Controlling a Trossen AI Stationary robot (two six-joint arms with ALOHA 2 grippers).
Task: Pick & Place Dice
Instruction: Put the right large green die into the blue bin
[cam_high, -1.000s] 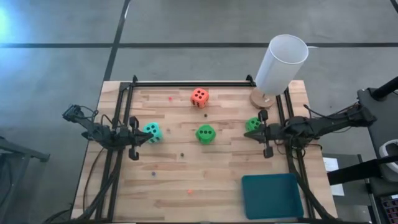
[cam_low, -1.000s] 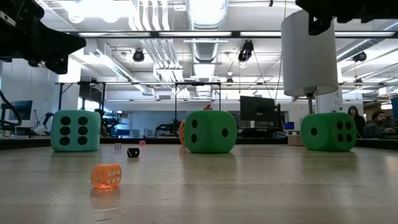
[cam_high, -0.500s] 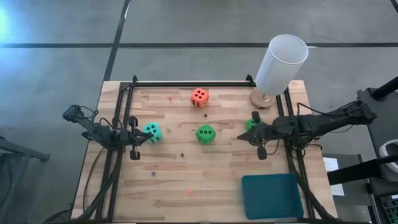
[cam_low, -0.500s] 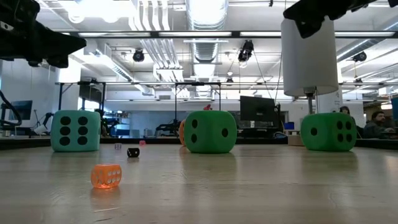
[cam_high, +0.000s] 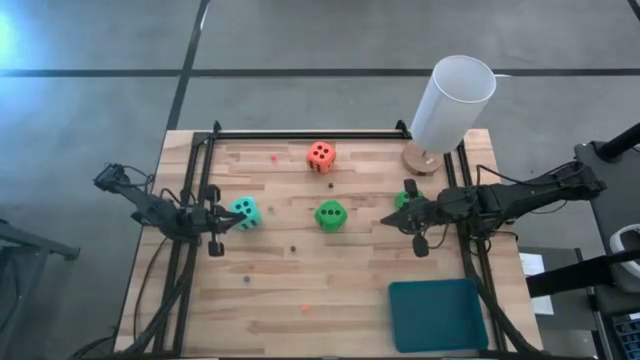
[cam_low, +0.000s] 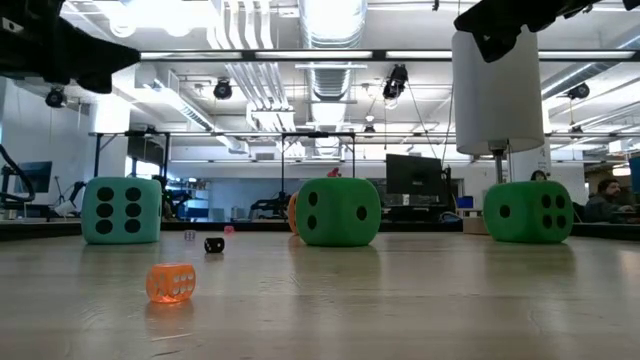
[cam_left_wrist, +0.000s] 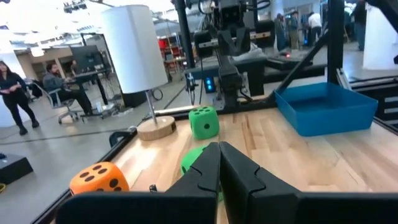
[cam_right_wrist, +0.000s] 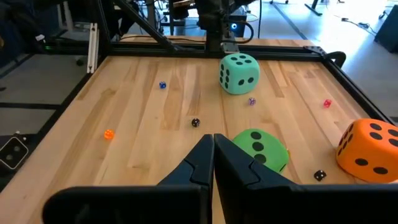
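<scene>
Four dice rest on the wooden table (cam_high: 280, 290): an orange-red die (cam_high: 320, 155) at the far middle, a turquoise die (cam_high: 244, 212) on the left, a green die (cam_high: 329, 214) in the centre and a second green die (cam_high: 403, 199) on the right. My left gripper (cam_high: 228, 222) hovers level and shut, just left of the turquoise die and higher than it. My right gripper (cam_high: 386, 220) is shut and slants down; it hangs above the table just left of the right green die. The shut fingertips show in both wrist views (cam_left_wrist: 219, 149) (cam_right_wrist: 213, 140).
A tall white cylinder (cam_high: 452, 100) stands on a round wooden base (cam_high: 420, 158) at the far right corner. A blue tray (cam_high: 437, 315) lies at the near right. Several tiny dice are scattered about, among them an orange one (cam_low: 170, 282) and a black one (cam_low: 214, 244).
My right gripper has moved slightly toward the table's left, sinking a little and tipping its fingers downward, and has stayed shut. The dice have not moved.
</scene>
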